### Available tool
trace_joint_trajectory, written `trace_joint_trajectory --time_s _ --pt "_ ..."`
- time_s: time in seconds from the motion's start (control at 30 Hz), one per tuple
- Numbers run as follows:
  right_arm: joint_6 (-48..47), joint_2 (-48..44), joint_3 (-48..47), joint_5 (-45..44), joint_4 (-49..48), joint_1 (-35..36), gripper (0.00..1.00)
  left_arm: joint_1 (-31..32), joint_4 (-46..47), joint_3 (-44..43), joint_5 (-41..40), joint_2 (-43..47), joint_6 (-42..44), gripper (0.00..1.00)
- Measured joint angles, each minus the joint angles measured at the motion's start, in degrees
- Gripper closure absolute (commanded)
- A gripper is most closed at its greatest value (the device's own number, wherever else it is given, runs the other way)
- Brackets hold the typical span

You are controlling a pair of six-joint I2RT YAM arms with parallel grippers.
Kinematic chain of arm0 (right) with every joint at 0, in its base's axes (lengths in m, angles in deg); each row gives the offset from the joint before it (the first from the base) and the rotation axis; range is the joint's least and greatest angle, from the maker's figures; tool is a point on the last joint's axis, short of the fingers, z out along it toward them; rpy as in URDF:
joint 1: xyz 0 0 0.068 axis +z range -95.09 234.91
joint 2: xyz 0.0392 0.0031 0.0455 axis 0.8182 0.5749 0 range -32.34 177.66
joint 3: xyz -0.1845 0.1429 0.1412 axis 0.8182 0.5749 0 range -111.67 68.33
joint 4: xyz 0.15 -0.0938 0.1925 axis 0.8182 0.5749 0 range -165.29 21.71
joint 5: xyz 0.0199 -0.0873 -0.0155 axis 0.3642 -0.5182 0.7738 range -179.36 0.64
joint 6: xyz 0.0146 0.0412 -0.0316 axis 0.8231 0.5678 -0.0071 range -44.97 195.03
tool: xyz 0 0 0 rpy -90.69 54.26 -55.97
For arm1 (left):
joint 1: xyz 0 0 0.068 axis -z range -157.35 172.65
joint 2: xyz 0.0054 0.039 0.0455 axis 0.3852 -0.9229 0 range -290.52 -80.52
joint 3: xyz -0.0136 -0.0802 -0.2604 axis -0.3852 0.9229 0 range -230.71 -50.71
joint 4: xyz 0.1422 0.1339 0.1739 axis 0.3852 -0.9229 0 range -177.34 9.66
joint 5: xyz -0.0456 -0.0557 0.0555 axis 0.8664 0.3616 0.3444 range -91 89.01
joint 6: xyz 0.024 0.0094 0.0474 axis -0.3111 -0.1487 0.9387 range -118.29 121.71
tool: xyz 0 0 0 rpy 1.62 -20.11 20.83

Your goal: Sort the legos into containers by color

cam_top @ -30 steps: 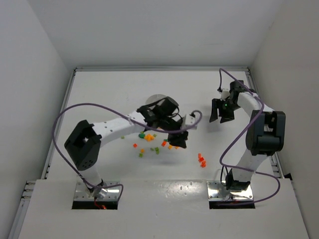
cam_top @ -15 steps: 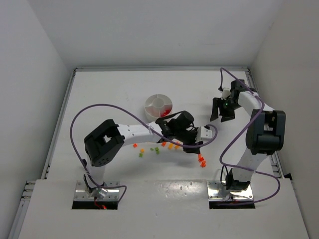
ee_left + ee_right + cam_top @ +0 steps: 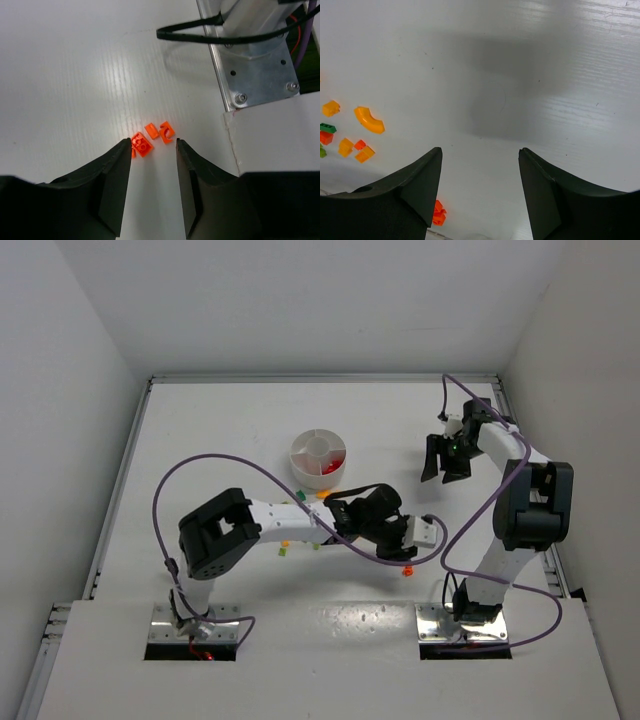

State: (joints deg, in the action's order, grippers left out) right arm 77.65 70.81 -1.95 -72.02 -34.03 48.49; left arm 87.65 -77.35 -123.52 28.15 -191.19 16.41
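Note:
The containers are the wedges of a round white dish (image 3: 310, 448); one wedge holds red legos (image 3: 331, 467). Loose green and orange legos (image 3: 300, 496) lie just in front of the dish, mostly hidden by my left arm. My left gripper (image 3: 402, 552) hangs low over a small cluster of red legos (image 3: 142, 144), which lie just beyond its fingertips. That left gripper (image 3: 153, 144) is open, with only bare table between the jaws. My right gripper (image 3: 444, 476) hovers at the back right, and in its wrist view the right gripper (image 3: 480, 151) is open and holds nothing.
The right arm's metal base plate (image 3: 260, 75) and a black cable (image 3: 200, 35) stand just to the right of the red cluster. In the right wrist view, orange legos (image 3: 369, 120) and a green one (image 3: 327, 127) lie at the far left. White walls enclose the table.
My left arm has swung right and toward the near edge, away from the dish and the mixed pile, to the red cluster. Its jaws narrowed a little. The right arm stayed put.

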Motion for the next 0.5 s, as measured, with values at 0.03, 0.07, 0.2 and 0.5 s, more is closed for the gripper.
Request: trace_joint_trajectory --time_s 0.03,0.07,0.2,0.5 --pt "0.0 0.0 0.0 0.11 0.0 0.0 0.37 -0.17 -0.85 -0.07 0.31 -0.5 1.25 0.53" --pt "0.0 0.0 0.0 0.22 0.02 0.0 0.37 -0.26 -2.12 -0.22 0.96 -1.05 2.93 0.51" --pt "0.02 0.0 0.0 0.46 0.0 0.0 0.37 -0.9 -7.85 -1.49 3.19 -2.71 10.32 0.49" --pt "0.0 0.02 -0.11 0.72 0.02 0.0 0.37 -2.6 -14.56 -6.78 4.31 -6.38 23.02 0.42"
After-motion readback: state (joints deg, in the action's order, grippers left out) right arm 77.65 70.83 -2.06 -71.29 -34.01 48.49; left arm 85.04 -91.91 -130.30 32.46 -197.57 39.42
